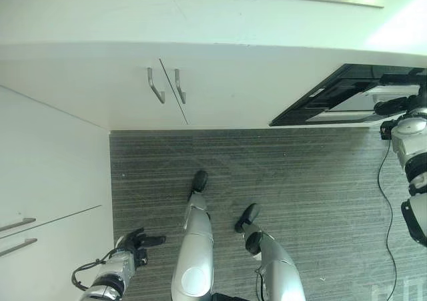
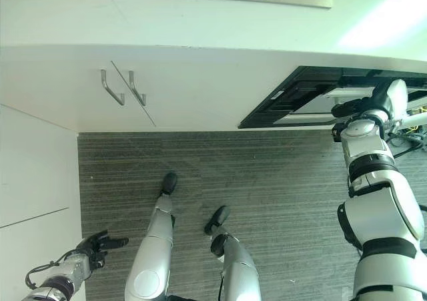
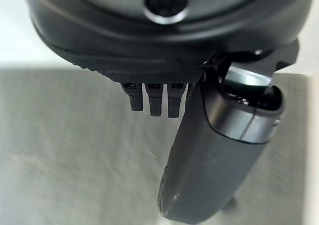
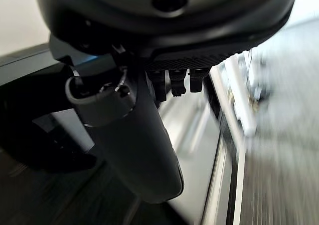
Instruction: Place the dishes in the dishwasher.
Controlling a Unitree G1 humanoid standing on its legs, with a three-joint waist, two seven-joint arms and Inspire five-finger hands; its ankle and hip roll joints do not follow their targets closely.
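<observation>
1. The left hand [image 1: 137, 241] hangs low by the floor [image 1: 300, 174], fingers loose, holding nothing.
2. The right hand [image 2: 357, 106] is at the closed dishwasher [image 2: 300, 101]; fingers look loose; it might bump the door; I see no dishes.

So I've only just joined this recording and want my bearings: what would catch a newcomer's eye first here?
The dark dishwasher door stands out most, closed below the white counter at the right, with the right hand in front of it. The left hand hangs low at the left over the grey striped floor, holding nothing. Two metal handles sit side by side on the white cabinet doors.
</observation>
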